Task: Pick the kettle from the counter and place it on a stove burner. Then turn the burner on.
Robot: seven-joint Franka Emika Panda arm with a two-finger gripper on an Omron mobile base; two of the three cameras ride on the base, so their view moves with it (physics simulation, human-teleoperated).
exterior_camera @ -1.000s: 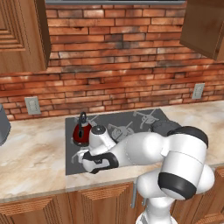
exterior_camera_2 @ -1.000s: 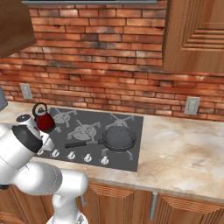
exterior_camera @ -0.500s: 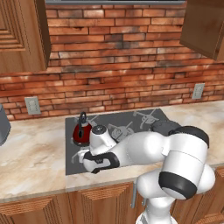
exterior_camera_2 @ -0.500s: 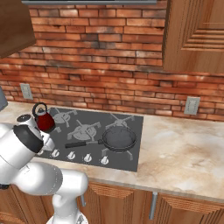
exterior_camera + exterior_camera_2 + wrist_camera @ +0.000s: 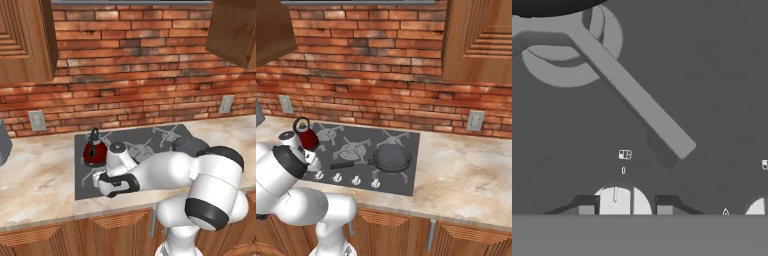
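The dark-red kettle (image 5: 94, 152) (image 5: 306, 135) stands upright on the front-left burner of the dark cooktop (image 5: 150, 137) (image 5: 363, 135). The beige counter (image 5: 35, 185) (image 5: 466, 170) surrounds the cooktop. My gripper (image 5: 100, 178) (image 5: 625, 207) is low over the cooktop's front-left corner, in front of the kettle and apart from it. In the hand view its two fingertips (image 5: 587, 207) are open on either side of a white burner knob (image 5: 619, 199). A grey burner grate arm (image 5: 632, 100) lies just beyond the knob.
A black frying pan (image 5: 392, 157) (image 5: 190, 145) sits on the front-right burner, handle pointing left. A row of white knobs (image 5: 356, 179) runs along the cooktop's front edge. Wall outlets (image 5: 37, 120) (image 5: 474, 120) sit on the brick wall. Wooden cabinets hang above.
The arm has hardly moved. The kettle has stayed on its burner.
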